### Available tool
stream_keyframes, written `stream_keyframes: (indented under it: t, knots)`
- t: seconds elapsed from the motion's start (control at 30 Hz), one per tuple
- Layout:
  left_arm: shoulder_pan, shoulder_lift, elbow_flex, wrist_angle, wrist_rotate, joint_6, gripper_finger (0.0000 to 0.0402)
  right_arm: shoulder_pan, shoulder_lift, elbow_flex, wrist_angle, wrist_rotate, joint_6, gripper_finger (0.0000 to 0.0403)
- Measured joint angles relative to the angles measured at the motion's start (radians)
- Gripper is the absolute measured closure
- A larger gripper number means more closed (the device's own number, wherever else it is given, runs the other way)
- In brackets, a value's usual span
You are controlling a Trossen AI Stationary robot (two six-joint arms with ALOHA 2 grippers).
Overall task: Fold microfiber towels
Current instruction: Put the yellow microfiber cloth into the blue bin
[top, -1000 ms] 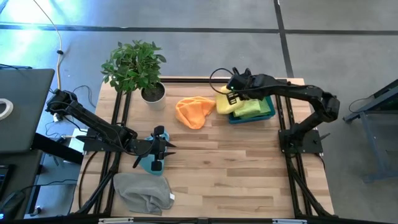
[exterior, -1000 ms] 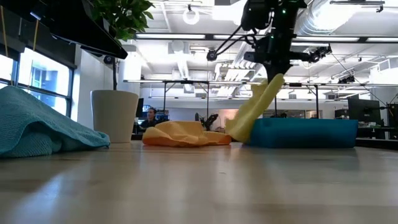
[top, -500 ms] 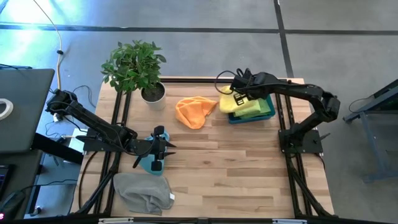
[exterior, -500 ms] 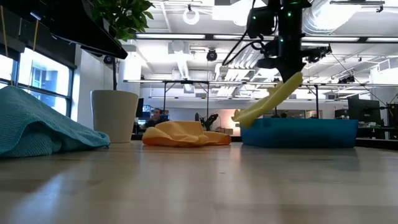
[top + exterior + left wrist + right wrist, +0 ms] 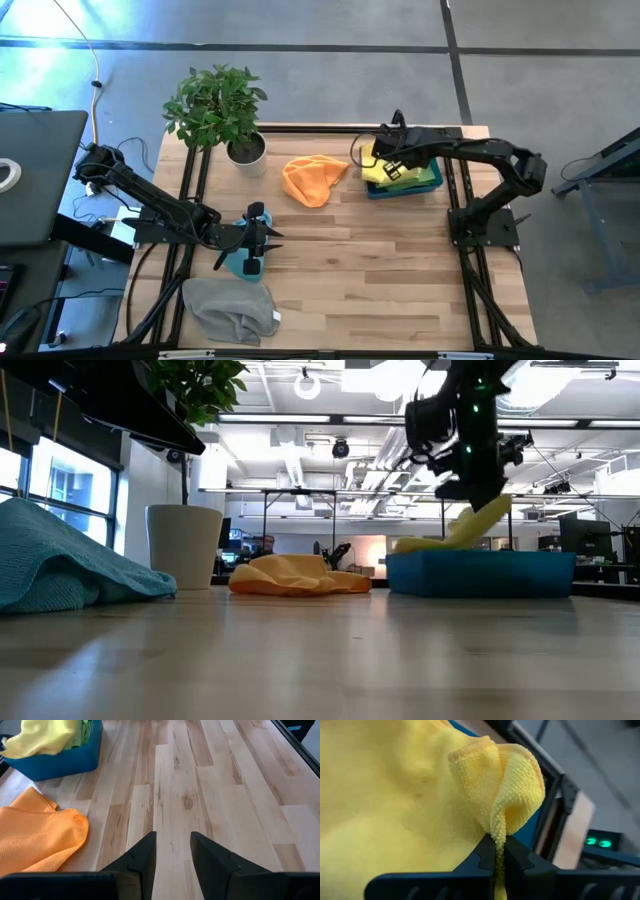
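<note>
My right gripper (image 5: 388,166) is shut on the yellow towel (image 5: 372,166) above the blue bin (image 5: 437,181) at the far right. It also shows in the low view (image 5: 482,492) with the towel (image 5: 468,528) slanting down into the bin (image 5: 480,574). Green towels (image 5: 410,177) lie in the bin. The orange towel (image 5: 312,178) lies crumpled on the table left of the bin. My left gripper (image 5: 270,236) is open and empty, level above the light blue towel (image 5: 246,263) near the table's left. The grey towel (image 5: 230,308) lies bunched at the near left edge. My right gripper pinches a bunched fold of the yellow towel (image 5: 506,822) between its two fingertips, several layers together. The fingers come from above, slanting down. The towel trails below them, its lower end (image 5: 415,545) over the bin's left rim.
A potted plant (image 5: 243,148) stands at the far left; its white pot (image 5: 184,546) shows in the low view. Bare wooden table (image 5: 380,260) lies between the towels, in the middle and at the near right.
My right gripper has gone toward the table's right edge and a little down, over the bin, and has tipped. The yellow towel's lower end has come off the table left of the bin and now lies over the bin's rim.
</note>
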Motion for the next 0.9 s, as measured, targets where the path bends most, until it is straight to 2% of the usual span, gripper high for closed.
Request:
stream_keyframes:
  t: [0.17,0.33,0.53,0.7,0.9]
  knots:
    - [0.0,0.0,0.0,0.0,0.0,0.0,0.0291,0.0,0.0,-0.095,0.123,0.112,-0.048,0.0402]
    - [0.0,0.0,0.0,0.0,0.0,0.0,0.0291,-0.012,0.0,-0.154,0.215,0.03,-0.094,0.0398]
    - [0.0,0.0,0.0,0.0,0.0,0.0,0.0291,-0.012,-0.001,-0.174,0.238,0.061,-0.099,0.033]
    - [0.0,0.0,0.0,0.0,0.0,0.0,0.0291,-0.012,-0.002,-0.138,0.207,0.077,-0.099,0.027]
    - [0.0,0.0,0.0,0.0,0.0,0.0,0.0291,0.013,-0.002,-0.054,0.107,0.097,-0.099,0.0253]
